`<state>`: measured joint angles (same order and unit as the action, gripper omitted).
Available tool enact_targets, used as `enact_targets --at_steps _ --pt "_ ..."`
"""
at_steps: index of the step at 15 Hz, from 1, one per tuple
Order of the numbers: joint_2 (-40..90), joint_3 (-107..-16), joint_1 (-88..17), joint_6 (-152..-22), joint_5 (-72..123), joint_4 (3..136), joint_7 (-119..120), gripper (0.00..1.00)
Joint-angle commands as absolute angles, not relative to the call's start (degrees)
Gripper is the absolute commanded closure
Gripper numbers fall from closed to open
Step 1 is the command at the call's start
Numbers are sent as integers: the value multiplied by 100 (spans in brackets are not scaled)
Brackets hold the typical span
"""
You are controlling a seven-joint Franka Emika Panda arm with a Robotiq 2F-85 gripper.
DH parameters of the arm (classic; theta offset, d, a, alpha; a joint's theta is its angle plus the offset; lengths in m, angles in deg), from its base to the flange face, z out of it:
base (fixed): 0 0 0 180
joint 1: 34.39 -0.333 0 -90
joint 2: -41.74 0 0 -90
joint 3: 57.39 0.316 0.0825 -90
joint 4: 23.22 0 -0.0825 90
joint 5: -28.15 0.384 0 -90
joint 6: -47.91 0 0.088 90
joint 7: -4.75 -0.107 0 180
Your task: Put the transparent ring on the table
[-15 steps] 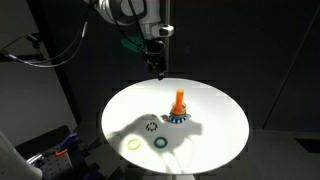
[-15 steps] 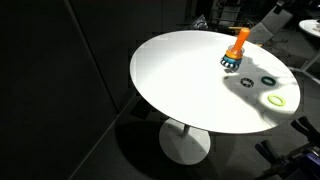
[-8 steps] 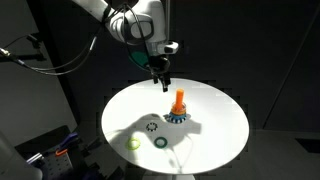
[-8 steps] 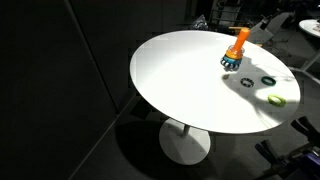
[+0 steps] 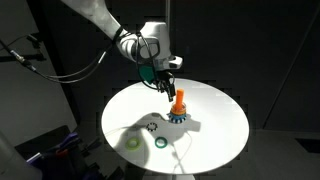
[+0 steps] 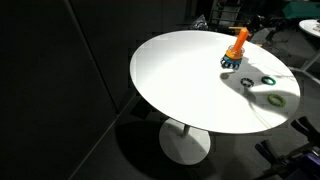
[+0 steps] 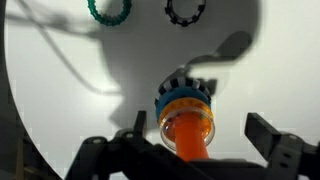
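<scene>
An orange peg [image 5: 179, 99] stands upright on the round white table [image 5: 215, 135], also seen in an exterior view [image 6: 238, 40]. In the wrist view the transparent ring [image 7: 186, 107] sits round the peg [image 7: 188, 135], on top of a blue ring [image 7: 185, 95] and a black toothed ring. My gripper [image 5: 166, 87] hovers just beside the peg's top. In the wrist view the gripper [image 7: 200, 130] is open and empty, with a finger on either side of the peg.
Three loose rings lie on the table near the peg: a black toothed one [image 5: 151, 126], a dark green one [image 5: 160, 142] and a yellow-green one [image 5: 132, 143]. The room round the table [image 6: 180, 80] is dark. The arm casts a wide shadow.
The arm has moved down and to the right, from above the table's far edge to just beside the peg. The rings have not moved.
</scene>
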<state>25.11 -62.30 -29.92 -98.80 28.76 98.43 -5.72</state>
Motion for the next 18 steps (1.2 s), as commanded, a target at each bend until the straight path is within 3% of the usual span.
enact_targets --at_steps 1,18 --pt "2054 -6318 -3048 -9936 2914 9358 -775 0" --pt "620 -6298 -3083 -9721 3017 7909 -797 0"
